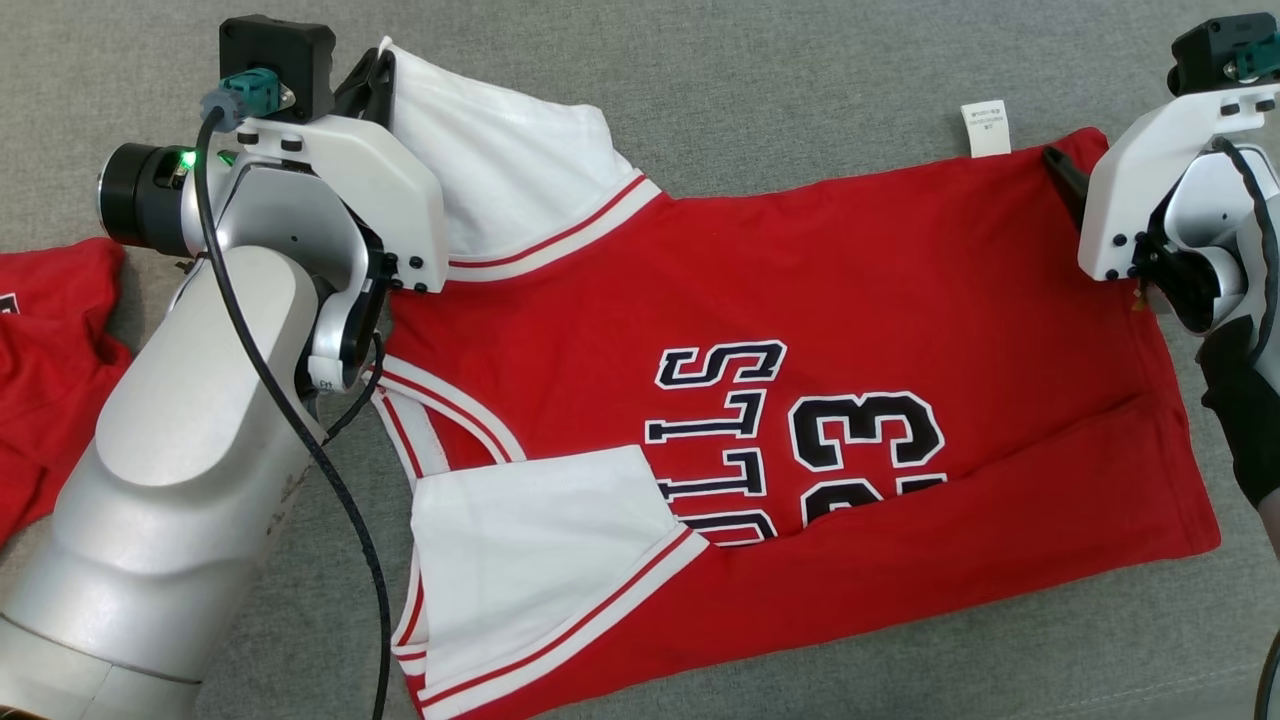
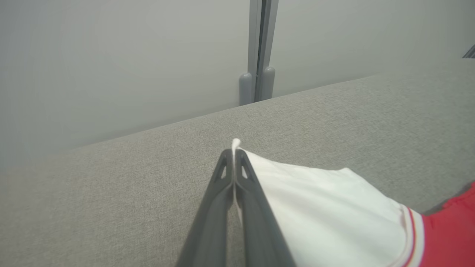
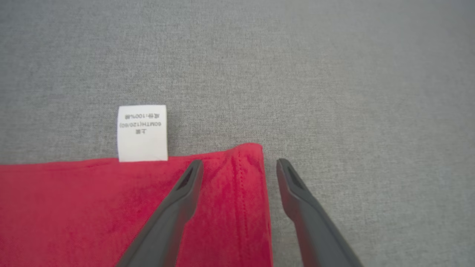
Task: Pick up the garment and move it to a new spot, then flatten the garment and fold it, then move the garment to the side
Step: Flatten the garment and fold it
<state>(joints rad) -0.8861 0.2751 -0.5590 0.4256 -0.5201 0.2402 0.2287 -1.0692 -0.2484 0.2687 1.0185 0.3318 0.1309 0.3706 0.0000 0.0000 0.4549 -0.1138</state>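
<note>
The garment [image 1: 850,300] is a red jersey with white sleeves and dark lettering, spread flat on the grey cloth surface. Its far white sleeve [image 2: 315,207] is lifted at the tip, and my left gripper [image 1: 378,62] [image 2: 233,155] is shut on that tip at the upper left. The near white sleeve [image 1: 540,560] lies folded over the jersey's front. My right gripper [image 1: 1072,172] [image 3: 240,165] is open at the far hem corner on the right. One finger is over the red cloth and the other is just past its edge. A white care label [image 3: 142,133] sticks out from the far side seam beside it.
Another red garment [image 1: 50,350] lies at the left edge of the surface. Past the surface's far edge stands a pale wall panel with a grey post [image 2: 258,55]. Bare grey surface [image 3: 371,92] stretches beyond the hem.
</note>
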